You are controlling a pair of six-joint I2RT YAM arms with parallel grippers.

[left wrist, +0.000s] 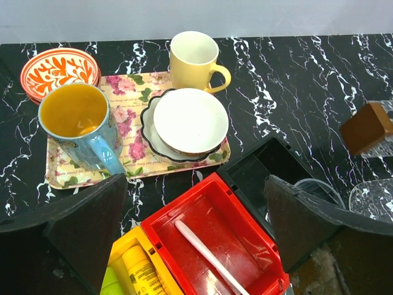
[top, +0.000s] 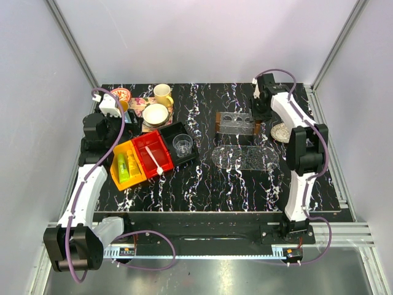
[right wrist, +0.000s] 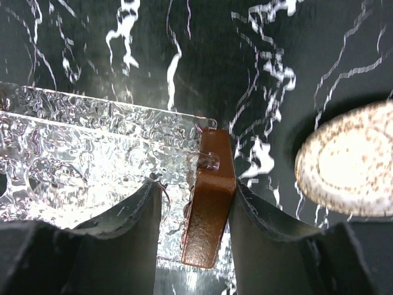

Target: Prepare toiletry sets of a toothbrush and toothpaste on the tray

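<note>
White toothbrush (top: pixel 155 161), just one, lies in the red bin (top: pixel 146 146). Two toothpastes, an orange-yellow tube (top: pixel 132 163) and a lime green tube (top: pixel 123 168), share the yellow bin (top: pixel 116 161) beside it. The one clear oval tray (top: pixel 245 158) sits well apart. The left gripper (left wrist: pixel 195 184) hangs wide open above the bins, and the right gripper (right wrist: pixel 195 184) pinches the rack (top: pixel 236 126) by its brown end.

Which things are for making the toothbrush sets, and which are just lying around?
For the job: toothbrush, toothpaste tubes, clear oval tray.
Just lying about: floral tray, yellow mug, blue mug, white bowl, orange dish, clear cup, speckled dish.
</note>
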